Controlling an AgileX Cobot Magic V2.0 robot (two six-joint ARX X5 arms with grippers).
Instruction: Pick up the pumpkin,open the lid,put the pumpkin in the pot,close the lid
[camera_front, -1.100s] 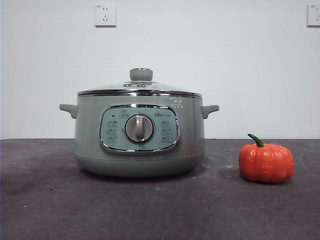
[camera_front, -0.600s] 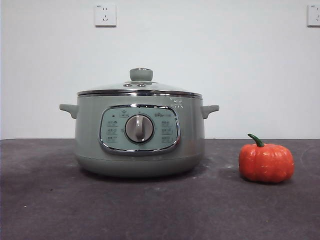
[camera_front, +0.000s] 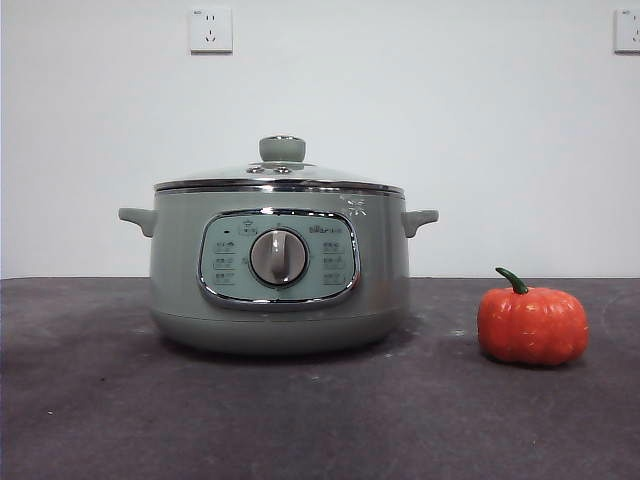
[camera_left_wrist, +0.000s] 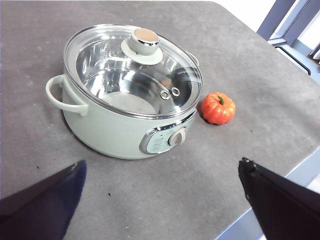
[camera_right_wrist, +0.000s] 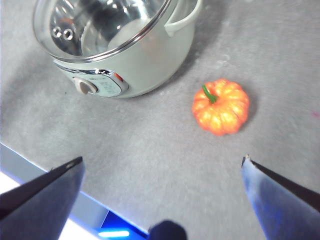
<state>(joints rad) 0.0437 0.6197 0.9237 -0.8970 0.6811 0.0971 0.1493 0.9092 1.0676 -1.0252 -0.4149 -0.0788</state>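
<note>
Pot: the sage-green pot (camera_front: 279, 268) stands on the dark grey worktop (camera_front: 320, 420), its control panel and silver dial (camera_front: 278, 257) facing the front camera; 2 small side handles stick out from its body.
Lid: the glass lid (camera_front: 279, 174) sits closed on the pot's chrome rim, the green knob (camera_front: 282, 149) upright at its centre; through the glass the left wrist view shows a bare steel inside.
Pumpkin: the orange-red pumpkin (camera_front: 532, 325) rests on the worktop beside the pot, on the side of the pot's right-hand handle in the front view, near it but not touching; its green stem (camera_front: 512, 280) curves up and toward the pot.
Left claw: the left claw (camera_left_wrist: 160, 197) hangs high above the worktop in front of the pot's panel, its 2 jaws spread wide apart, gripping nothing.
Right claw: the right claw (camera_right_wrist: 162, 187) hangs above the worktop on the pumpkin's side of the pot, jaws wide apart and empty, the pumpkin lying beyond them.
Wall: 2 white sockets (camera_front: 211, 30) sit on the pale wall behind the pot.
</note>
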